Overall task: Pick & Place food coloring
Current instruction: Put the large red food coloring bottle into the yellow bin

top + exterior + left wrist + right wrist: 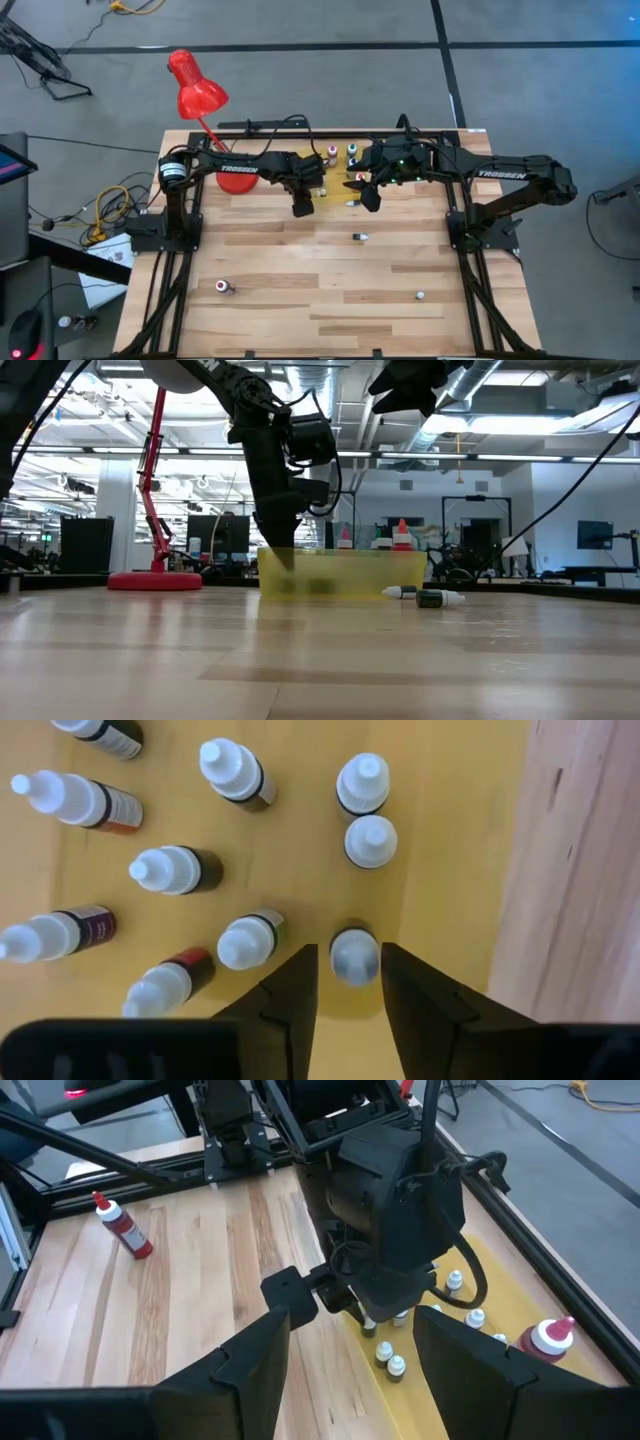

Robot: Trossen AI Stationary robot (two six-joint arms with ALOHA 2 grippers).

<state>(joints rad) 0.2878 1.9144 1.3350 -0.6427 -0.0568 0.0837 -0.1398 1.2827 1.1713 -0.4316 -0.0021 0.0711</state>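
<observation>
Small, light, rigid food coloring bottle [354,956] standing upright on yellow mat [440,840] between slightly parted left gripper [350,982] fingers, likely tippy and slick-sided: grip body below cap; right gripper [350,1342] hovering nearby, jaws apart, empty.

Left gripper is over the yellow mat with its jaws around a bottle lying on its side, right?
Not quite. The left gripper is over the yellow mat, but the bottle between its jaws stands upright, cap toward the camera, as the left wrist view shows.
</observation>
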